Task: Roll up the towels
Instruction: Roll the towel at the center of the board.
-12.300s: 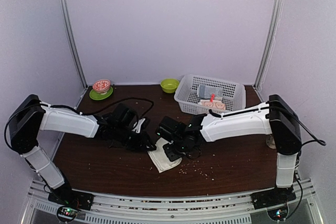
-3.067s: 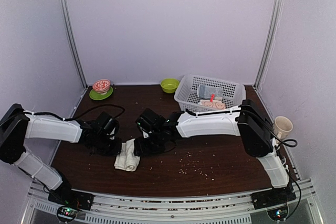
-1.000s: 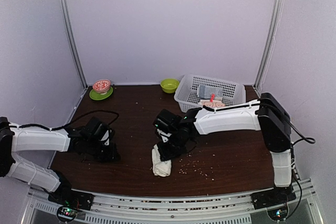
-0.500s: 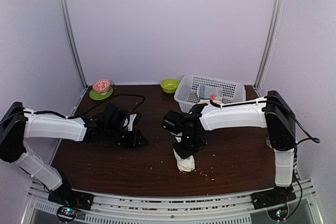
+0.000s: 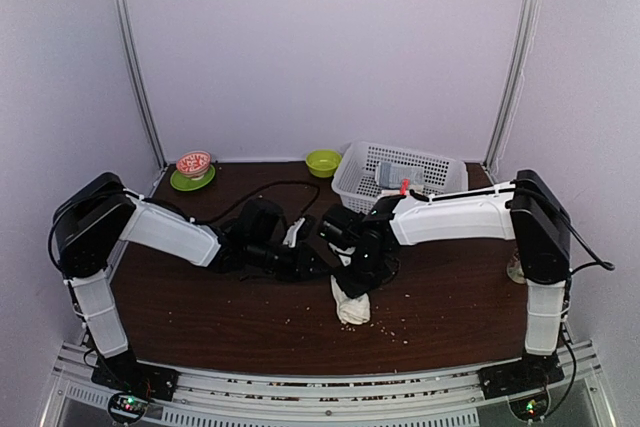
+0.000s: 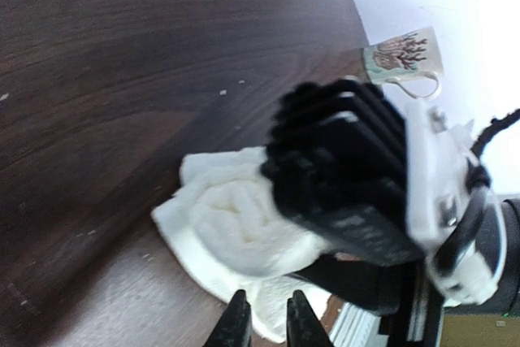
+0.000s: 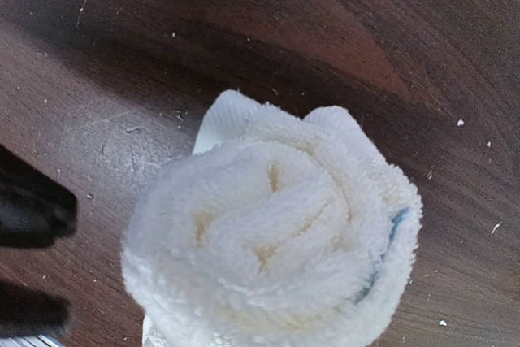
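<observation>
In the last half second the left arm (image 5: pixel 170 232) has swung in from the left and raised its shoulder, so the left hand (image 6: pixel 265 323) now sits just beside the right hand (image 5: pixel 362 269) near the middle of the dark wooden surface (image 5: pixel 200 317). The plain towel (image 5: pixel 350 304) lies where it did, rolled, toward the near edge. The right arm (image 5: pixel 450 219) reaches across from the right and passes in front of the white basket (image 5: pixel 445 169) at the far right. The basket holds a grey-blue rolled towel (image 5: pixel 398 174) and a printed towel (image 5: pixel 400 188), the latter mostly hidden behind that arm. A green bowl (image 5: pixel 322 162) stands just left of the basket. A green plate (image 5: pixel 180 183) carrying a red-patterned bowl (image 5: pixel 193 162) sits in the far left corner, well apart from both hands. A mug (image 6: pixel 402 54) stands at the right edge, and crumbs (image 5: pixel 395 332) dot the wood near the roll. The right hand is closed on the far end of the plain towel. Its fingers are buried in the cloth, and in the right wrist view the roll shows end-on, a spiral with a blue mark (image 7: pixel 396 225) at one side. The left hand's fingers stand a narrow gap apart with nothing between them, pointing at the roll and close to it. Whether they touch it cannot be told.
</observation>
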`<state>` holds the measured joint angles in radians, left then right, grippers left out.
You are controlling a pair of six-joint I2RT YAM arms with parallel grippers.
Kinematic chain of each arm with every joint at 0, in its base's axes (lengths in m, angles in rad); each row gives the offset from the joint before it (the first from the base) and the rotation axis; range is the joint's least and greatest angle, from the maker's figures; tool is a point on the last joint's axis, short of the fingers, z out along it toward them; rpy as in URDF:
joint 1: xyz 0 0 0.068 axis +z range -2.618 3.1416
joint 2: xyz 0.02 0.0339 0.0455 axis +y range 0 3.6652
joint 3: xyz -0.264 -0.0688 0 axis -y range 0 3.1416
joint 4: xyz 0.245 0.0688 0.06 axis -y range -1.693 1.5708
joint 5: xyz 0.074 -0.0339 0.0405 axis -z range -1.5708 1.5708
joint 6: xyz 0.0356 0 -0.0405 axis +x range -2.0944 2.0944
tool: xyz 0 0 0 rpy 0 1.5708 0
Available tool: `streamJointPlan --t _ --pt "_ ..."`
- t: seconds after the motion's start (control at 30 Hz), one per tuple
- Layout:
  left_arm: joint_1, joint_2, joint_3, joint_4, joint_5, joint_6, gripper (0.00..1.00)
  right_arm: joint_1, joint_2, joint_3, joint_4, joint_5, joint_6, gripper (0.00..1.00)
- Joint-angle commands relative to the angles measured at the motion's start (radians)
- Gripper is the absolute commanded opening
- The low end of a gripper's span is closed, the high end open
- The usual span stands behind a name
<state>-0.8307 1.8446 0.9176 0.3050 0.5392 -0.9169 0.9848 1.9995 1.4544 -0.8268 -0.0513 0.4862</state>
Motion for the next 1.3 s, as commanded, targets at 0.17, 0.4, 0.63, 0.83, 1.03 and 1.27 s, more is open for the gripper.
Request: streamJointPlan --t 0.17,0.4,0.63,0.83,1.03,1.27 --pt "-0.024 0.087 0.076 0.185 0.091 -0.074 0.18 -0.021 0.047 -0.049 0.034 0.006 0.001 0.0" --pt "-0.022 0.187 0.113 0.182 0.086 -0.114 0.16 -0.021 0.037 -0.042 0.034 -0.019 -0.004 0.1" --pt "-0.011 0.26 0.125 0.205 0.074 -0.175 0.13 -0.021 0.009 -0.035 0.023 -0.027 -0.008 0.43" --pt "0.012 0.307 0.12 0.201 0.059 -0.218 0.1 -0.021 -0.028 -0.032 0.011 -0.022 0.001 0.64" --pt "0.015 0.337 0.143 0.175 0.062 -0.22 0.09 -0.023 -0.099 -0.058 0.021 -0.026 0.015 0.72" --pt "0.014 0.357 0.172 0.156 0.074 -0.22 0.09 -0.049 -0.219 -0.125 0.076 -0.115 0.045 0.78"
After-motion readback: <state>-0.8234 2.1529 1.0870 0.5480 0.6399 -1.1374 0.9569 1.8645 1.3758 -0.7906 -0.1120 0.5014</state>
